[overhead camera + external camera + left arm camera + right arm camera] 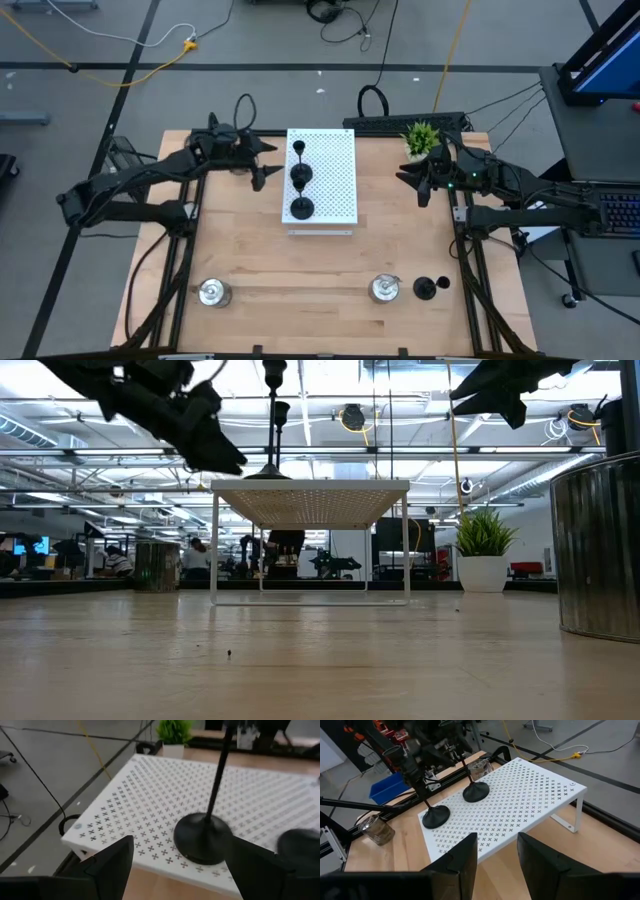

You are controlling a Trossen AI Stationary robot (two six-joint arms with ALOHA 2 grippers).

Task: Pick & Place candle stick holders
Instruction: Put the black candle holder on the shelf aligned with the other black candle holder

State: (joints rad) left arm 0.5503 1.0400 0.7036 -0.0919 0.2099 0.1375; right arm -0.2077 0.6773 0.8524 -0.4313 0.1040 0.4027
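Note:
Two black candle stick holders (pixel 301 176) (pixel 300 208) stand by their round bases on the white perforated board (pixel 335 160). A third black one (pixel 430 287) and two silver ones (pixel 212 292) (pixel 384 288) stand on the table near its front edge. Another glassy holder (pixel 479 767) stands beyond the board's left side. My left gripper (pixel 182 870) hovers open just left of the board, its fingers on either side of the far black holder's base (pixel 202 839) but short of it. My right gripper (pixel 497 855) hangs open and empty right of the board.
A small green potted plant (pixel 421 138) stands at the table's far right, close to my right gripper (pixel 422 186). The board stands raised on thin legs (pixel 214 545). Bare wood lies between the board and the front row of holders.

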